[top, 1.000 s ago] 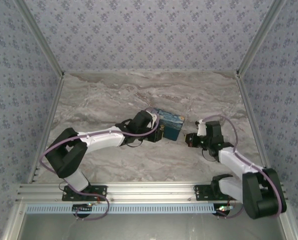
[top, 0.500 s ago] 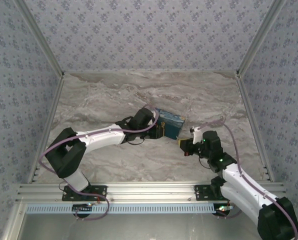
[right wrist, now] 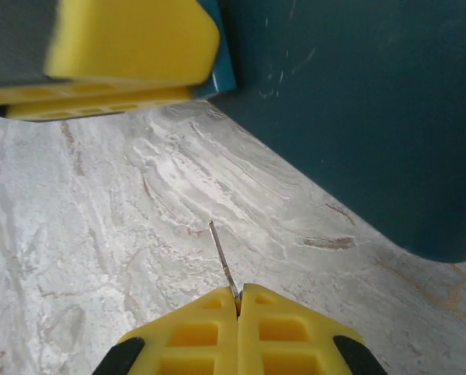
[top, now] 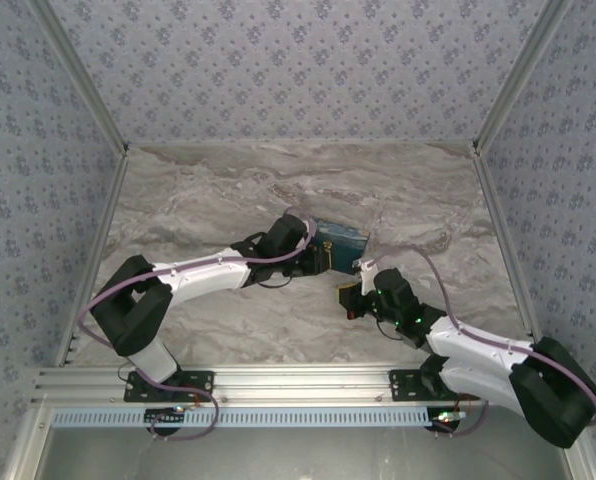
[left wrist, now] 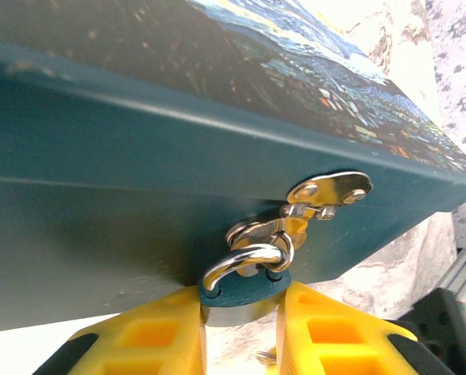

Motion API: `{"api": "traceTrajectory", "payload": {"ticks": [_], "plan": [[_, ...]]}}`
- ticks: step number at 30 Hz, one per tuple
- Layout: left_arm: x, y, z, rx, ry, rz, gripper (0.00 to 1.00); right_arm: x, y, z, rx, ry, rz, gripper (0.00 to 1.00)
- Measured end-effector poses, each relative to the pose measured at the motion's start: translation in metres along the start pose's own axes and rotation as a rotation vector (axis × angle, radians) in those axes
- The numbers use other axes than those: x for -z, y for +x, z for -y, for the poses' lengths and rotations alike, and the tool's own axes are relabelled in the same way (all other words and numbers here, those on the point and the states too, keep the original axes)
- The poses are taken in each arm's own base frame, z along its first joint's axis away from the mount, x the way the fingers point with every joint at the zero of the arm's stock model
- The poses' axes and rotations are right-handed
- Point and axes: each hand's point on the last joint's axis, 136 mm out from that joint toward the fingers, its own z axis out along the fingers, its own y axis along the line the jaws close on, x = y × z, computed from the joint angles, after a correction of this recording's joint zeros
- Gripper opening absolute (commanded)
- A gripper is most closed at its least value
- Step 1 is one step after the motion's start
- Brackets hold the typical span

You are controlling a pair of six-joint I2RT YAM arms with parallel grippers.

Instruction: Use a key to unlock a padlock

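The padlock, teal-topped with a silvery shackle, hangs from the hasp of the starry-print box. My left gripper is shut on the padlock's body, one yellow finger on each side. In the top view this gripper sits at the box's near-left side. My right gripper is shut on the key, whose thin blade sticks out ahead of the fingertips over the marble table. In the top view the right gripper is just in front of the box, below the left gripper. The left fingers show at the top left of the right wrist view.
The box's dark teal side rises close on the right of the key. The marble table spreads out behind and to the left. Patterned walls enclose the workspace, and an aluminium rail runs along the near edge.
My right gripper has swung left and towards the box front, carrying the key closer to the padlock. The left arm has edged slightly towards the box, still on the padlock.
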Motion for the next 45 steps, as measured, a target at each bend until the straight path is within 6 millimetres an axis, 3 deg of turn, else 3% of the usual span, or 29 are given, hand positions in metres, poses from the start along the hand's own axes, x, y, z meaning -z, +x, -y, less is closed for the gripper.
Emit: {"api": "traceTrajectory", "payload": {"ticks": [18, 45], "plan": [[-0.004, 0.004, -0.004, 0.089, 0.028, 0.012, 0.24, -0.004, -0.03, 0.01, -0.016, 0.018, 0.109, 0.0], [-0.004, 0.001, -0.001, 0.102, 0.045, 0.024, 0.23, -0.016, -0.036, 0.004, -0.016, -0.023, 0.101, 0.0]]}}
